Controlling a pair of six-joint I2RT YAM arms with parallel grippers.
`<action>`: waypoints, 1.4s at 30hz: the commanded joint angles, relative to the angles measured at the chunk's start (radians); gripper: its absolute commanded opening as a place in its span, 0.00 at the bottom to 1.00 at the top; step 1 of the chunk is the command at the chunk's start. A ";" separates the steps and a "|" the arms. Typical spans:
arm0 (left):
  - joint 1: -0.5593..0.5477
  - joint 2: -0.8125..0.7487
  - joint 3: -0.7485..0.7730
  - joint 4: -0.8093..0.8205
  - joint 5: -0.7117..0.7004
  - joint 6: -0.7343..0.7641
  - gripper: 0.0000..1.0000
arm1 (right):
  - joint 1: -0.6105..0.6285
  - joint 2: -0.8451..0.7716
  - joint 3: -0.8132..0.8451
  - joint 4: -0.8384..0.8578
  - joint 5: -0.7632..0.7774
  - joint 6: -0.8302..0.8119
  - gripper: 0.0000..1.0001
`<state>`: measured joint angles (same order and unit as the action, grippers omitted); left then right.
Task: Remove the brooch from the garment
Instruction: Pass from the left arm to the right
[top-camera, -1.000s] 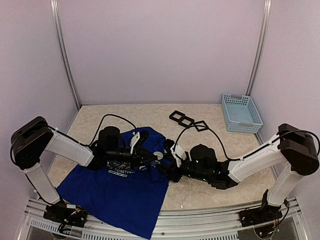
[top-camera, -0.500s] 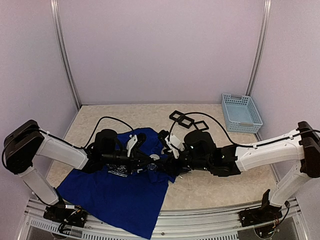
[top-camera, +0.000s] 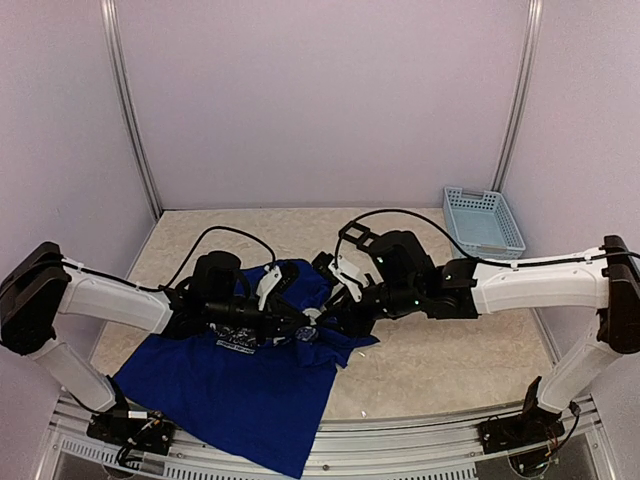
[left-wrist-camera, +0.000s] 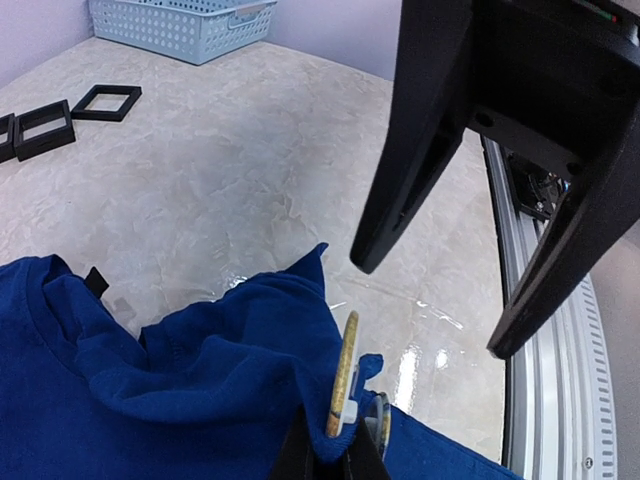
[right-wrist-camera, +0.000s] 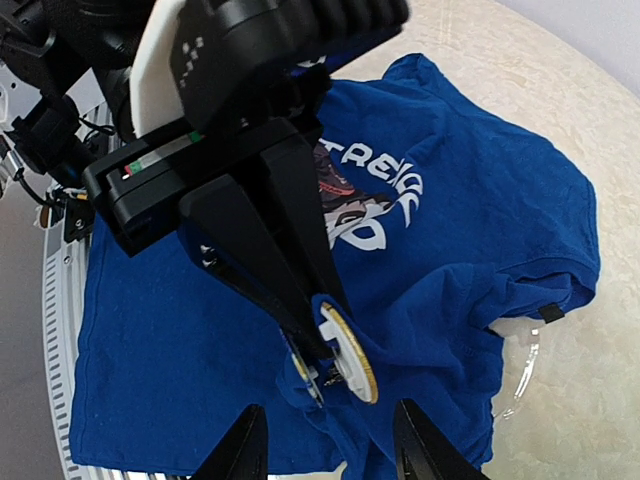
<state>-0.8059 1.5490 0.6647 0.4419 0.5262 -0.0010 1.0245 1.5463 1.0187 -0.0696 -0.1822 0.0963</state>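
The royal-blue garment (top-camera: 230, 385) lies spread on the table's near left, with white lettering (right-wrist-camera: 395, 180) showing in the right wrist view. My left gripper (top-camera: 300, 328) is shut on a raised fold of the cloth (left-wrist-camera: 250, 400) right beside the brooch. The brooch (left-wrist-camera: 342, 375), a round gold-rimmed disc with a white back (right-wrist-camera: 348, 352), stands on edge in that fold. A second small disc (left-wrist-camera: 380, 422) sits just behind it. My right gripper (right-wrist-camera: 330, 450) is open and hangs above the brooch, one finger on each side, touching nothing. From the left wrist, its black fingers (left-wrist-camera: 410, 170) loom overhead.
A light-blue basket (top-camera: 483, 224) stands at the back right. Three black square frames (top-camera: 362, 237) lie on the marbled tabletop behind the arms, also in the left wrist view as frames (left-wrist-camera: 45, 125). The metal rail (left-wrist-camera: 530, 380) runs along the table's near edge.
My right arm has raised its gripper a little over the brooch, and its jaws have narrowed a little. The left gripper has kept its pinch on the cloth.
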 joint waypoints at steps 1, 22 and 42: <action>-0.010 -0.017 0.029 -0.064 0.012 0.027 0.00 | -0.028 0.028 0.057 -0.093 -0.088 -0.042 0.43; -0.033 0.020 0.066 -0.101 0.024 0.066 0.00 | -0.102 0.077 0.030 -0.015 -0.285 -0.124 0.23; -0.056 0.011 0.076 -0.106 -0.067 0.008 0.25 | -0.102 0.045 -0.062 0.156 -0.324 -0.109 0.00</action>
<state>-0.8474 1.5604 0.7132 0.3279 0.5385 0.0490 0.9260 1.6470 1.0256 -0.0315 -0.5121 -0.0402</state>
